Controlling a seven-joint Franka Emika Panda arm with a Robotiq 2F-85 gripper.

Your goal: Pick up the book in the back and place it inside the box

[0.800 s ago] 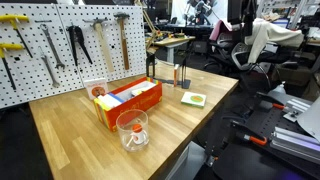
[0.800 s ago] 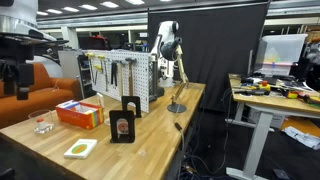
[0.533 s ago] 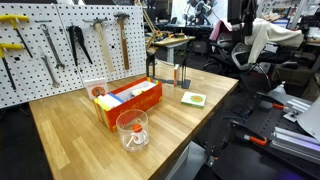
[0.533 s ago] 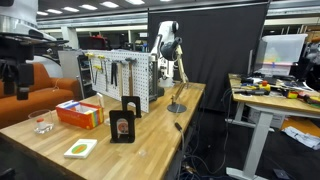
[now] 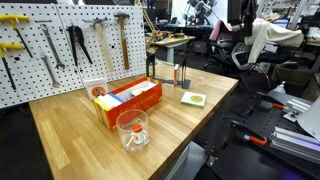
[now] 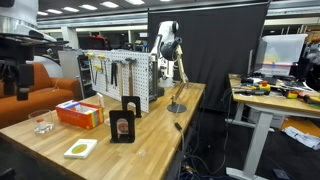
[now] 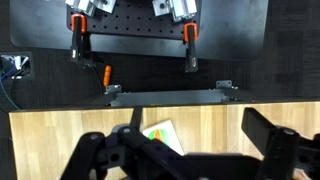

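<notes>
The orange-red box (image 5: 130,100) with striped sides lies on the wooden table; it also shows in an exterior view (image 6: 80,113). The white book (image 5: 94,90) with a round orange picture stands upright just behind the box, near the pegboard. I cannot make the book out in the exterior view that shows the arm, or in the wrist view. My gripper (image 6: 12,85) hangs high above the table, well away from the box. In the wrist view its fingers (image 7: 190,152) are spread open and empty, with neither box nor book between them.
A clear plastic cup (image 5: 132,129) stands in front of the box. A green-and-white pad (image 5: 193,99) lies near the table edge and shows below the fingers (image 7: 162,135). A black upright object (image 6: 123,121) stands by the pegboard (image 5: 60,45) with hanging tools.
</notes>
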